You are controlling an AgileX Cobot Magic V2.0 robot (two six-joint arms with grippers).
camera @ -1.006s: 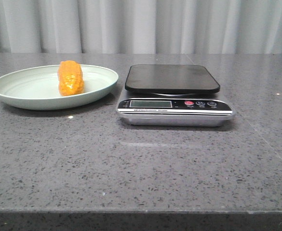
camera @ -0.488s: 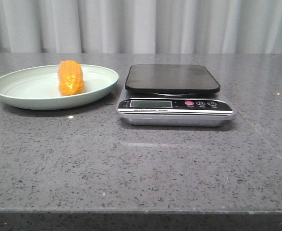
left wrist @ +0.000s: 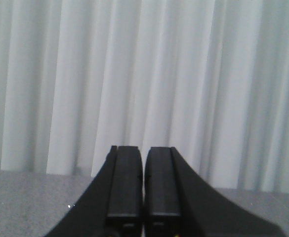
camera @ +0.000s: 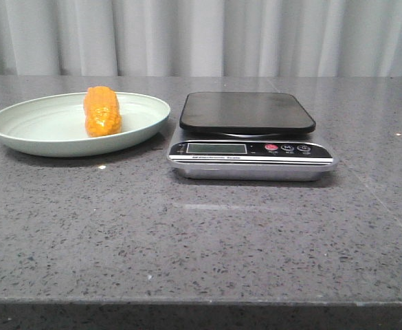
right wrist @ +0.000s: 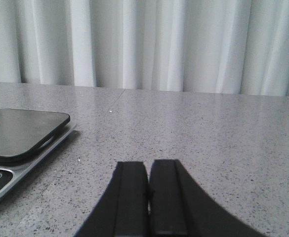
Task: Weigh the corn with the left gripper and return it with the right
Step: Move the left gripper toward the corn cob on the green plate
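On the table: we see the corn (camera: 102,111) lying on the pale green plate (camera: 29,132), toward its far side, left of the scale (camera: 250,137)
Scale: its black platform is bare and the display looks blank, though we cannot read it for sure
What just changed: almost nothing; against the earlier front pictures the plate, corn and scale sit a hair further right in the frame, all together, which we read as a camera nudge and not a moved object
Left claw (left wrist: 143,181): we find it narrow, the two dark fingers (left wrist: 124,182) nearly touching with only a thin slit between, holding nothing, aimed at the curtain (left wrist: 134,74) with a strip of table below
Right claw (right wrist: 148,195): also pressed narrow and empty, low over the grey table (right wrist: 223,138), the scale's corner off to one side of its view
Front view: we see neither arm there
Meaning for the task: we judge nothing is started; the corn is untouched and the left claw must spread before it reaches for the plate
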